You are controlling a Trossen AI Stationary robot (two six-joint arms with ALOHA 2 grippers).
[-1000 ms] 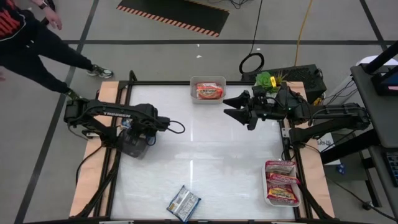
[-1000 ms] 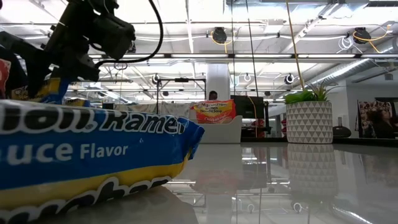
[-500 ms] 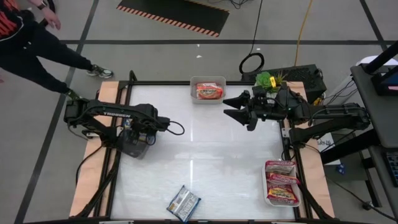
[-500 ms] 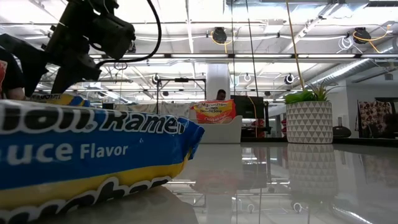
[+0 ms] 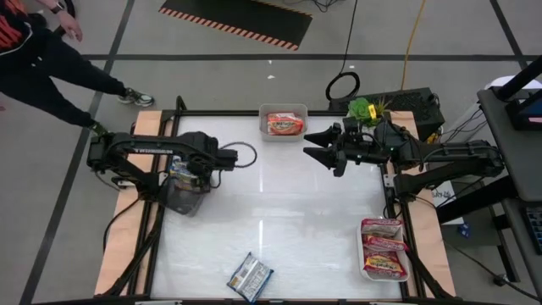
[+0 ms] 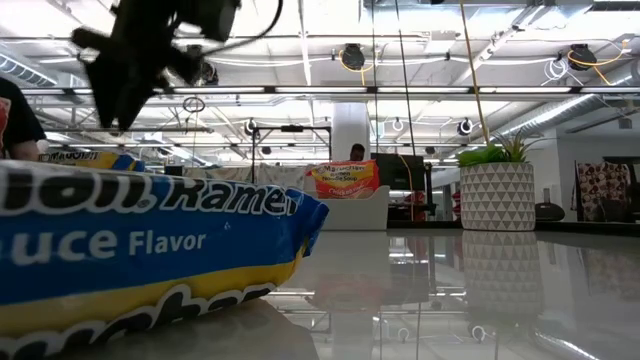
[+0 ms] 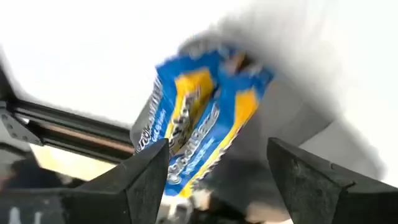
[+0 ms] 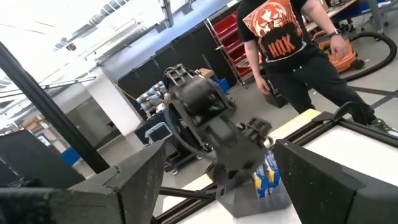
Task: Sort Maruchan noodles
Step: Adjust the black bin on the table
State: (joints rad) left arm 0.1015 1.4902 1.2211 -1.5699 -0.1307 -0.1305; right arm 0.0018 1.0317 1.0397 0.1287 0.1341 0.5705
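Dark jointed arms, looping black cables, wedge-shaped black fingers [image 7: 152,171]

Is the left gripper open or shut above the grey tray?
Open. In the left wrist view the left gripper has its fingers spread wide, with the blue packet lying beyond them in the grey tray.

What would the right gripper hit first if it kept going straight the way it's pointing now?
Probably the left arm's gripper and the blue packet in the grey tray. The right gripper points there, over bare table; depth is uncertain.

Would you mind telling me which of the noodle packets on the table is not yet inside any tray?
The blue-and-silver plastic noodle packet lying alone on the bare white table at its near edge; the orange-red packet sits in the far tray, the maroon packets in the right-hand tray.
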